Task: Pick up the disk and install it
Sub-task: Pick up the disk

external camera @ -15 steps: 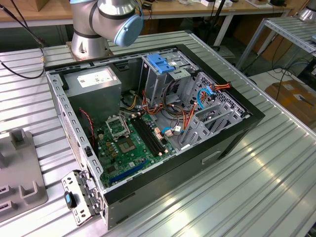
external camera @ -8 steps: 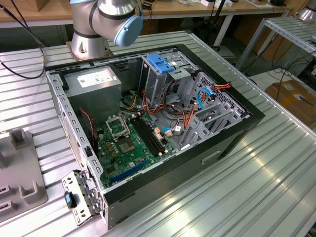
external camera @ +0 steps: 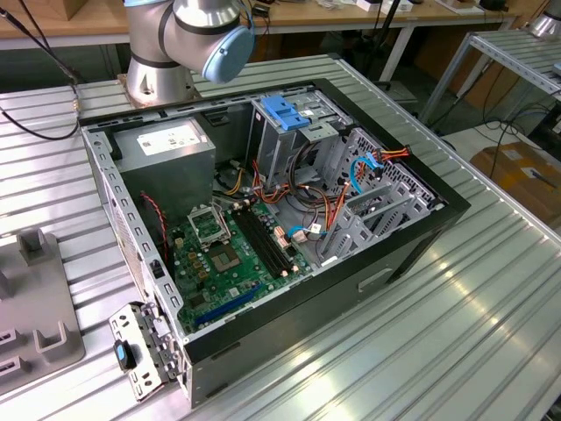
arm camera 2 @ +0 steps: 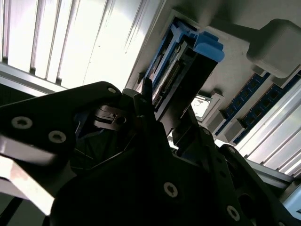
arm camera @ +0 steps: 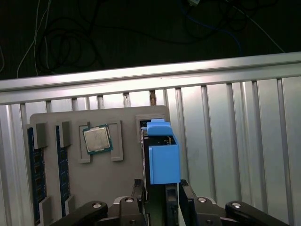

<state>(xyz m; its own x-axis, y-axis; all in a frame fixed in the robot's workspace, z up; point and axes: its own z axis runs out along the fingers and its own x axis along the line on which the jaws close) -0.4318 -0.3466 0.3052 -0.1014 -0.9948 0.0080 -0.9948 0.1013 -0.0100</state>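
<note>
The disk (arm camera: 163,162) stands on edge in a slot of the grey holder tray (arm camera: 117,183), its blue rail frame facing up in the first wrist view. My gripper (arm camera: 162,188) straddles it, and the two black fingers (arm camera: 184,190) lie against its flat sides, shut on it. In the second wrist view the disk (arm camera 2: 186,70) appears edge-on, running from the gripper (arm camera 2: 164,113) toward the tray (arm camera 2: 235,75). I cannot tell whether its far end is still seated in the slot.
A processor (arm camera: 97,139) and memory sticks (arm camera: 36,174) also sit in the tray. In the exterior view, the open computer case (external camera: 421,237) lies on the ribbed metal table. It holds a power-supply box (external camera: 171,149), a motherboard (external camera: 228,254) and a drive cage with a light-blue bracket (external camera: 285,110). The arm base (external camera: 188,35) stands behind it.
</note>
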